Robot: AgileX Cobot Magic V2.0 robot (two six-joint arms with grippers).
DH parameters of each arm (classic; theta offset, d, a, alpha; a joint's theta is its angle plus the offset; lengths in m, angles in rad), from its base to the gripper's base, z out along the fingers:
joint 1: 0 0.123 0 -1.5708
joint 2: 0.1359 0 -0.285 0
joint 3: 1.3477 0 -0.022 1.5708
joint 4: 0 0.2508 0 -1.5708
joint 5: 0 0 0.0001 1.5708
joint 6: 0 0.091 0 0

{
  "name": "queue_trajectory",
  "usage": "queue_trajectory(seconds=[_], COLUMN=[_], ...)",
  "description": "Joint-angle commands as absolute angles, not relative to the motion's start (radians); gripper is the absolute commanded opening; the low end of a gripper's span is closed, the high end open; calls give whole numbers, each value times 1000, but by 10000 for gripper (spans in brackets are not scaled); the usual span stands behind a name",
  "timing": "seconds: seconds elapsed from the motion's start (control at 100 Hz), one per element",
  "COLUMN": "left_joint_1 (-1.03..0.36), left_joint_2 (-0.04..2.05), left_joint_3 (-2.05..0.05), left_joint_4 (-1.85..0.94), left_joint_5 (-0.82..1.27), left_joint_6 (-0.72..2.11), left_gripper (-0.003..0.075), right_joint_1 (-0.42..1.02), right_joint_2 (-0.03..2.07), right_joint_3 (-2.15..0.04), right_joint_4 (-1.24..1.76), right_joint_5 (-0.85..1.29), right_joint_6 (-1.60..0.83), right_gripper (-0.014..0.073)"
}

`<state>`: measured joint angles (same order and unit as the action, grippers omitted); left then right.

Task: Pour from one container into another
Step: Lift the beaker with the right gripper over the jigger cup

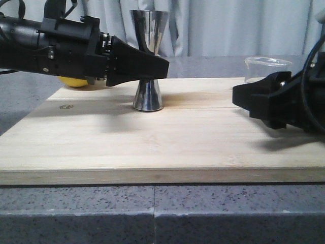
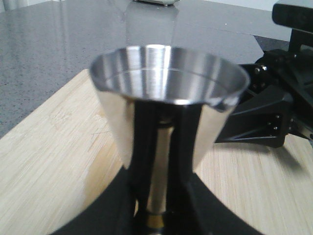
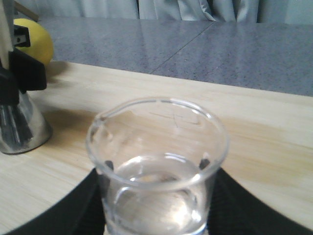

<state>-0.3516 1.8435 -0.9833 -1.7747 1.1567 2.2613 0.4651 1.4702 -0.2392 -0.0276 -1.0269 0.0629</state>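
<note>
Grey curtains behind; pale wooden board (image 1: 167, 137) on speckled grey counter (image 1: 152, 213). Front: left gripper (image 1: 157, 66) pinches the waist of the shiny steel hourglass jigger (image 1: 148, 94), base on board. Right gripper (image 1: 244, 96) is near the small clear glass beaker (image 1: 267, 68), grip hidden.

Left wrist: jigger cup empty.

Right wrist: beaker between the jaws, probably clamped, holding clear liquid. Yellow fruit (image 3: 34, 41) behind.

Risk: narrow cup, fast tilt spills.
</note>
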Motion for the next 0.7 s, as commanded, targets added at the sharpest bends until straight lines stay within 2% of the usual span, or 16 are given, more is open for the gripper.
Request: queue_trajectory(seconds=[0.0,0.3,0.69], left_joint_1=[-359,-359,-359], left_joint_2=[1804,1804,1804], left_joint_3=[-1009,-1009,-1009], left_joint_4=[-1850,-1850,-1850], left_joint_5=[1257,1257,1257], left_joint_6=[2264,2264,2264], left_gripper=[61,62,62], right_joint_1=[466,466,457], right_joint_2=[1456,1436,1363], right_joint_3=[-260,-260,-368], right_joint_4=[-19,45,22], right_joint_5=[-1127,-1160,-935], right_joint_6=[62,7,0], right_gripper=[271,271,270])
